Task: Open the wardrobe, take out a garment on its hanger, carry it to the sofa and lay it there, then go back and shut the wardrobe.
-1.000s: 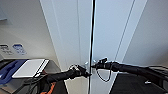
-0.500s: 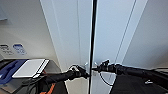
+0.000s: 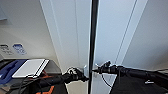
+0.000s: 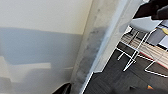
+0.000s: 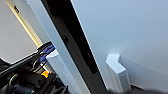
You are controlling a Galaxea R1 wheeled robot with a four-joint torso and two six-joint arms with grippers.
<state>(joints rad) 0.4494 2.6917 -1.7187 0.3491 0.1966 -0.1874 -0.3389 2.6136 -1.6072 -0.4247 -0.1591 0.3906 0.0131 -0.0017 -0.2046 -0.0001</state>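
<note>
Left gripper (image 3: 84,76) at the left handle (image 3: 85,70) of the wardrobe (image 3: 75,37), touching or just beside it; finger spacing cannot be told. Left arm (image 3: 47,81) reaching in low, roughly level, toward the door gap. Right gripper (image 3: 96,70) at the edge of the right door, tip just beside the dark gap (image 3: 93,37); finger spacing cannot be told. Right arm (image 3: 132,72) extended nearly level from the opposite side. Doors parted by a narrow dark slit, both handles at mid-height. Right handle (image 5: 117,72) seen close in the right wrist view. White chair frame (image 4: 136,55) on dark floor beside the cabinet.
</note>
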